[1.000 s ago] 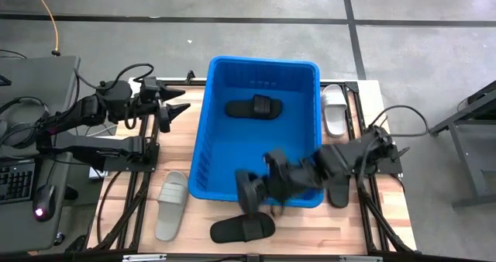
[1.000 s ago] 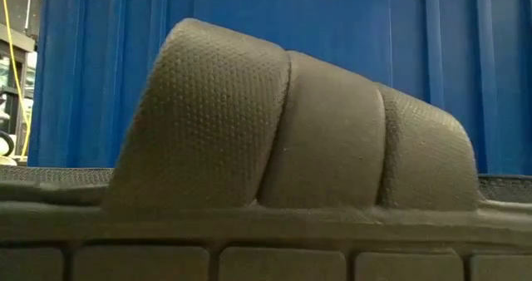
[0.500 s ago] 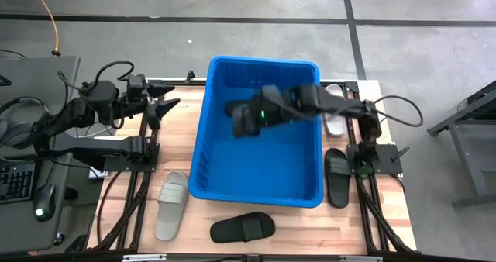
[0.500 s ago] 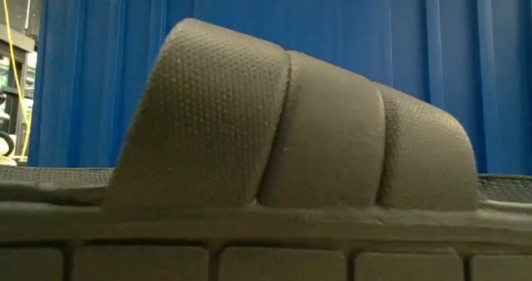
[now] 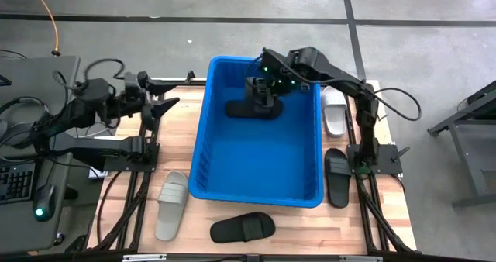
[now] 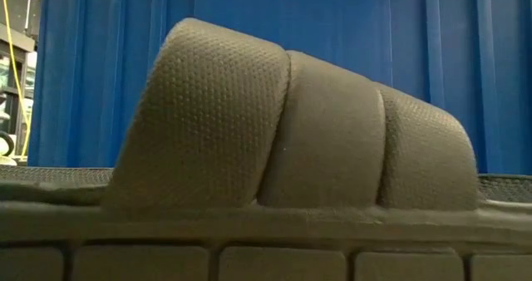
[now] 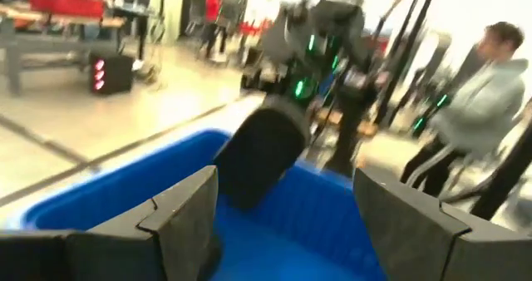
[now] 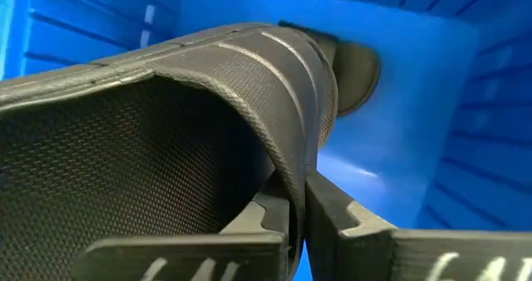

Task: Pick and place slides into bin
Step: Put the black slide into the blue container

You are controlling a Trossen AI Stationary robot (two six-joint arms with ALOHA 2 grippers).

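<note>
My right gripper is over the far part of the blue bin, shut on a black slide. That slide also shows in the left wrist view. A second black slide lies flat on the bin's floor just under it. My left gripper is open and empty to the left of the bin, its fingers pointing at it. On the table lie a grey slide, a black slide, another black slide and a white slide. My right gripper pinches the black slide's wide strap at its edge, with one finger under the strap and one outside it. The fingers come from above. The slide hangs steeply tilted below the gripper. I cannot tell whether its lower end touches anything.
In the low view a black slide's strap fills the front, with the bin's wall behind it. A person stands beyond the table. Arm mounts and cables run along both table sides.
My right gripper has carried the black slide from the bin's near rim across the bin to its far part, above the slide that lies there. It has stayed shut on the slide. The slides on the table have not moved.
</note>
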